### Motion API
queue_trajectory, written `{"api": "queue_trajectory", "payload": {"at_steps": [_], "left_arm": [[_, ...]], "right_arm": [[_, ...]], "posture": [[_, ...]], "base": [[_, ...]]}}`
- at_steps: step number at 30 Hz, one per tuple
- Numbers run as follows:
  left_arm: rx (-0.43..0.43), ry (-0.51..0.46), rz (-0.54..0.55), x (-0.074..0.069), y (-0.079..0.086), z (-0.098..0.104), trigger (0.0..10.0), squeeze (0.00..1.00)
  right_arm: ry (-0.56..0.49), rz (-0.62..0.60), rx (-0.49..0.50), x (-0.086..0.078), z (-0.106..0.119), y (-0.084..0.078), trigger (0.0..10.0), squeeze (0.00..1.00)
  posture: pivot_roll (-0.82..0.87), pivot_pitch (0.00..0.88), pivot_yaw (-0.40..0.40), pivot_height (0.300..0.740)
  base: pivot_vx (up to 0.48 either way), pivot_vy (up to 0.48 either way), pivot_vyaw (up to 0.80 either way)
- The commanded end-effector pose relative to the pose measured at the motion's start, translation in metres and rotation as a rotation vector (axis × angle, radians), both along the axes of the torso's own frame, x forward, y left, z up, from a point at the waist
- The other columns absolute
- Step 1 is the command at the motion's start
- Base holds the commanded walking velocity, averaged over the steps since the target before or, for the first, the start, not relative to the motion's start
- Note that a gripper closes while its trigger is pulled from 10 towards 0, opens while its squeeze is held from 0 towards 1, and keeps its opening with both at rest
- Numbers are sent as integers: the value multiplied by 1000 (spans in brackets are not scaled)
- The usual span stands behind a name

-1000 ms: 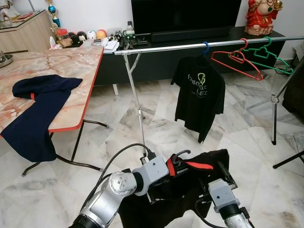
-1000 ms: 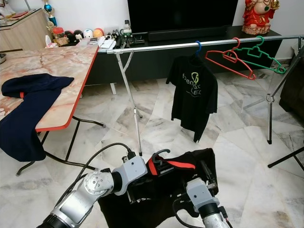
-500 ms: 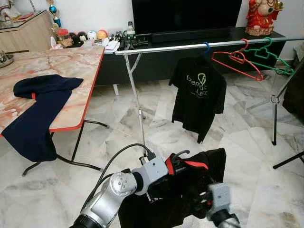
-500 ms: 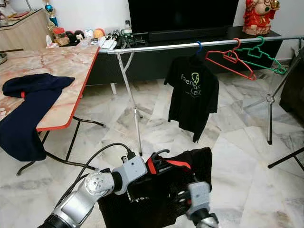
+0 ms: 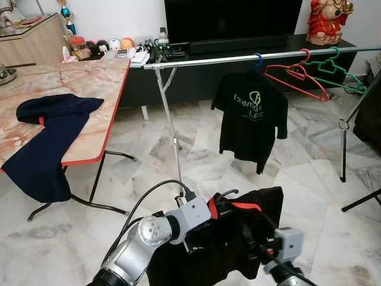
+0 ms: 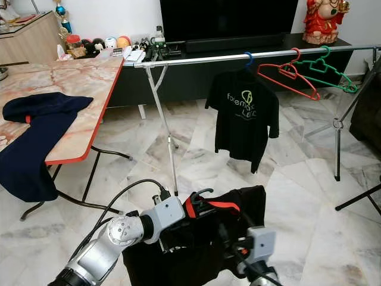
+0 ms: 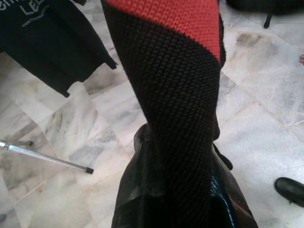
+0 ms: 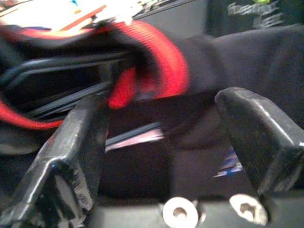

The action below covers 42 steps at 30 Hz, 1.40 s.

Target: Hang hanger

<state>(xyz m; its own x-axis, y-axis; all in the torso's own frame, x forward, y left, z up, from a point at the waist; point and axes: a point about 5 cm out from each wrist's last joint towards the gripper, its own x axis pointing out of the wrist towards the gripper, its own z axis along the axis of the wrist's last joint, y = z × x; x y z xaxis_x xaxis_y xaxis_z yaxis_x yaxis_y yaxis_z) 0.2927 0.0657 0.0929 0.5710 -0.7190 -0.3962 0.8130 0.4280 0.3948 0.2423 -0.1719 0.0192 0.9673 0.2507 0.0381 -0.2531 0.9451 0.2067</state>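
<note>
Both grippers: my left gripper clamps the hanger, lying level, hook up; right gripper wide.

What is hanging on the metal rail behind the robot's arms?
On the rail hang a black printed T-shirt on a blue hanger, then an empty red hanger and an empty green hanger. The shirt covers all of the blue hanger but its hook.

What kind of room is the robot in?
Probably a living room at home. A big dark TV sits on a low black cabinet, a marble-topped table stands on the marble floor, and a clothes rail holds a black T-shirt and hangers.
</note>
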Motion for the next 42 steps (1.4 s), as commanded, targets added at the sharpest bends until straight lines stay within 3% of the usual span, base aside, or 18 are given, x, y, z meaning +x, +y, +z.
{"api": "queue_trajectory", "payload": {"at_steps": [1,7,15,19,26,31,35,42], "left_arm": [[-5,-26,-8,2,-1,5,10000,0],[-1,-28,-9,3,-1,4,10000,0],[0,-31,-10,3,-1,4,10000,0],[1,-31,-10,3,-1,4,10000,0],[1,-27,-10,3,-1,3,10000,0],[2,-24,-9,3,-1,3,10000,0],[3,-26,-9,3,-1,3,10000,0],[5,-25,-6,3,0,3,10000,0]], "right_arm": [[-14,-79,12,0,1,-5,10000,0],[-75,-155,59,5,14,-10,10000,0],[-109,-197,21,14,24,-15,10000,0],[-97,-284,-79,25,32,-27,10000,0],[-58,-399,-125,23,28,-40,10000,0],[15,-298,-135,17,15,-27,10000,0],[23,-265,-134,15,12,-22,10000,0],[16,-58,-93,0,8,1,10000,0]], "posture": [[-28,63,55,740],[-29,64,57,740],[-27,63,55,740],[-29,64,54,740],[-28,66,53,740],[-30,65,52,740],[-27,65,51,740],[-30,63,52,740]], "base": [[0,0,0],[0,0,0],[0,0,0],[0,0,0],[0,0,0],[0,0,0],[0,0,0],[0,0,0]]}}
